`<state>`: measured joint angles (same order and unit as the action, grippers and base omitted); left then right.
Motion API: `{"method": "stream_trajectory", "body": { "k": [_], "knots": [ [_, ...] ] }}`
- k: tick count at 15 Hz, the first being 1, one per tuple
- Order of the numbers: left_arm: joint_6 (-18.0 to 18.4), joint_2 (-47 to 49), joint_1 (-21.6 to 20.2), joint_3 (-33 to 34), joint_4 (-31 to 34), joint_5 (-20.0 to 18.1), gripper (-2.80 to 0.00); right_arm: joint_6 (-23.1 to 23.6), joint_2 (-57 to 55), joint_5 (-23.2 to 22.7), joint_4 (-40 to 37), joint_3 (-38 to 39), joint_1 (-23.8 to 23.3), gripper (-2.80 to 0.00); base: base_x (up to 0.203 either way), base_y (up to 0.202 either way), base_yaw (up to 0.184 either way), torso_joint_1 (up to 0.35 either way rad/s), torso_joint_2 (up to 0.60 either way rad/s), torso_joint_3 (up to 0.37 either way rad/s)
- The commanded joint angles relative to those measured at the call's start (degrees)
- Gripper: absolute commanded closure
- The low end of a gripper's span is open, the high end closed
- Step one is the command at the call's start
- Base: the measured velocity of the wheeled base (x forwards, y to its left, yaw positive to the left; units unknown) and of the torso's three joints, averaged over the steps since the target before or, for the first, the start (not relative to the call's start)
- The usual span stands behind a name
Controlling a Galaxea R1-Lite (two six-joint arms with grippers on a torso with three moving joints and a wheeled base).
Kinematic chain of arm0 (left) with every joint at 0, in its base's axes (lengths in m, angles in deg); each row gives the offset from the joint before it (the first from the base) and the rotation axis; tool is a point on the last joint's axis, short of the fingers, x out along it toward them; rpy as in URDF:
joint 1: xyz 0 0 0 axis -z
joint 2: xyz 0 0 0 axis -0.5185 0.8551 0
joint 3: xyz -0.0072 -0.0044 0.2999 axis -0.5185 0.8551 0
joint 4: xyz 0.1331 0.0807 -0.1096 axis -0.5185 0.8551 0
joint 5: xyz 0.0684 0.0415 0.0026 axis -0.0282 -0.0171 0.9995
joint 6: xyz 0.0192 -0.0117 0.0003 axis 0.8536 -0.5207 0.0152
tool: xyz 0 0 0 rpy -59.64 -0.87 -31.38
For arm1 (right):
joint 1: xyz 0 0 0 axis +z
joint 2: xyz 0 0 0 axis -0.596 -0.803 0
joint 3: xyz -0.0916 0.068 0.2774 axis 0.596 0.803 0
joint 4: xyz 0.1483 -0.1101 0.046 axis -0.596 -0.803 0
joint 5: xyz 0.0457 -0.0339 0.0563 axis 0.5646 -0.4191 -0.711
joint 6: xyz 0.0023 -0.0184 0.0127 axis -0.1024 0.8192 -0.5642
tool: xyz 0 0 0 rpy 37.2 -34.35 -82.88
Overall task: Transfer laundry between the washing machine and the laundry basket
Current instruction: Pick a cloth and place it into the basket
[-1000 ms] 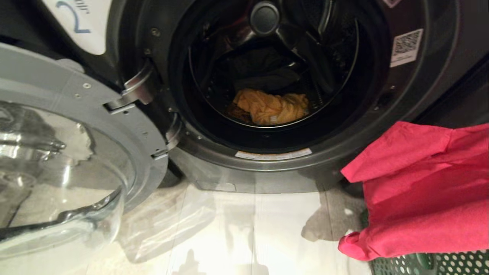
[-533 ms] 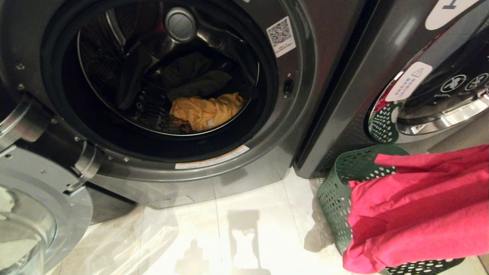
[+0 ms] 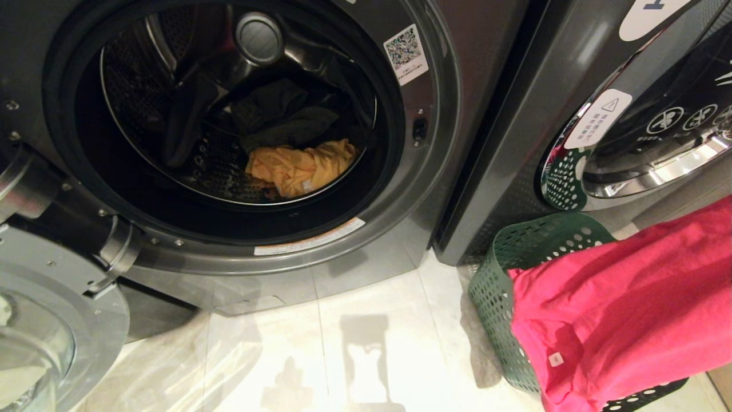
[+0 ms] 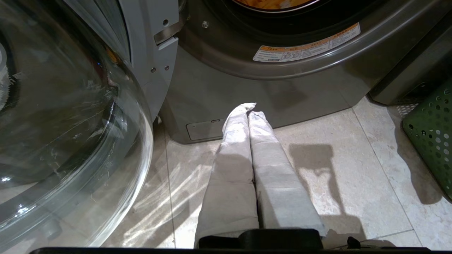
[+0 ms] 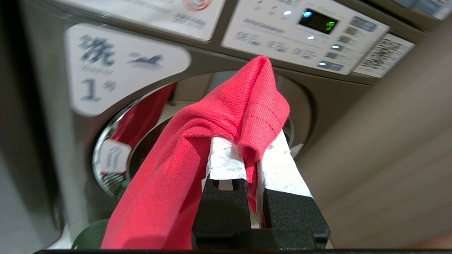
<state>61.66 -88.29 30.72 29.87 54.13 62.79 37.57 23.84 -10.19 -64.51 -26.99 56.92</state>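
The head camera looks down, close, into the open washing machine (image 3: 229, 114). The left wrist camera sits low over the floor (image 4: 353, 169), sharing that machine's lower rim and the laundry basket (image 3: 514, 274). The right wrist camera faces a neighbouring machine (image 5: 300, 28).

I am working in a laundromat: dark grey front-loading washers (image 3: 469, 114) are standing side by side on a pale tiled floor (image 3: 372, 320), wearing number labels (image 5: 116, 67), QR stickers (image 3: 405, 53) and lit control panels (image 5: 303, 33).

My tape-wrapped fingers (image 5: 226, 160) pinch ribbed red knit cloth (image 5: 212, 116); perforated green plastic basket (image 3: 514, 257); glossy floor tiles (image 3: 372, 320).
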Motion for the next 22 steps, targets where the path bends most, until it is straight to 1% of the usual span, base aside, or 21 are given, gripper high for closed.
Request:
{"method": "stream_trajectory", "body": {
  "k": [1,4,6,8,10,12,14,15,18,22],
  "knots": [
    [0.0,0.0,0.0,2.3,0.0,0.0,0.0,-0.3,-6.6,4.4,-0.2,-5.8,0.3,0.0,0.0,0.0,0.0,0.0,0.0,0.0],
    [0.0,0.0,0.0,2.3,0.0,0.1,0.0,-0.6,-11.1,6.0,-1.1,-13.5,0.3,0.0,0.0,0.0,0.0,0.0,0.0,0.0],
    [0.0,0.0,0.0,2.3,0.0,0.0,0.0,-0.7,-13.5,7.0,-1.4,-17.1,0.3,0.0,0.0,0.0,0.0,0.0,0.0,0.0],
    [0.0,0.0,0.0,2.3,0.0,0.1,0.0,-1.6,-13.6,7.4,-1.4,-16.6,0.3,0.0,0.0,0.0,0.0,0.0,0.0,0.0],
    [0.0,0.0,0.0,2.3,0.0,0.1,0.0,-4.2,-13.5,7.6,-1.4,-14.4,0.3,0.0,0.0,0.0,0.0,0.0,0.0,0.0],
    [0.0,0.0,0.0,2.3,0.0,0.0,0.0,-7.0,-12.8,9.2,-1.4,-9.7,0.3,0.0,0.0,0.0,0.0,0.0,0.0,0.0],
    [0.0,0.0,0.0,2.3,0.0,0.0,0.0,-10.6,-11.5,12.8,-1.4,-3.1,0.2,0.0,0.0,0.0,0.0,0.0,0.0,0.0],
    [0.0,0.0,0.0,2.3,0.0,0.0,0.0,-12.2,-10.5,13.9,-1.4,0.6,0.2,0.0,0.0,0.0,0.0,0.0,0.0,0.0],
    [0.0,0.0,0.0,2.3,0.0,0.1,0.0,-15.7,-6.1,15.1,-1.4,13.7,0.1,0.0,0.0,0.0,0.0,0.0,0.0,0.0],
    [0.0,0.0,0.0,2.3,0.0,0.0,0.0,-22.1,-1.3,17.0,-1.4,31.1,-1.3,0.0,0.0,0.0,0.0,0.0,0.0,0.0]
  ]
}}
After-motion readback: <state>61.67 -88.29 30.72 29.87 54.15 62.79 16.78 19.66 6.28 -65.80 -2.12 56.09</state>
